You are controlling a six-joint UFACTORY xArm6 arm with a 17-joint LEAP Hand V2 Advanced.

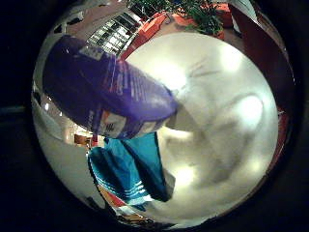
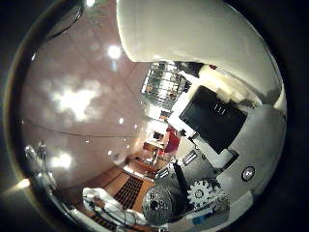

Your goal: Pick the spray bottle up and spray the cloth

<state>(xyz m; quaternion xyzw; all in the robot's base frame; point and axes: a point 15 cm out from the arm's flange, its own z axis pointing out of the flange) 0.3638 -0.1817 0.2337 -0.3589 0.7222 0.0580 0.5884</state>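
Note:
The spray bottle (image 1: 106,82), with a purple body and a printed label, fills much of the right little finger side palm view, so it is close to the palm. It is tilted and held above the white round table (image 1: 227,106). A teal striped cloth (image 1: 130,169) lies on the table below the bottle. In the right thumb side palm view, my hand (image 2: 217,135) shows white and black fingers and geared parts, curled inward. A large white rounded part (image 2: 193,39) lies close to them; I cannot tell what it is.
Beyond the table's far edge are red furniture and green plants (image 1: 188,14) and a shelf unit (image 1: 111,37). The right thumb side palm view looks up at a ceiling with bright lights (image 2: 72,97).

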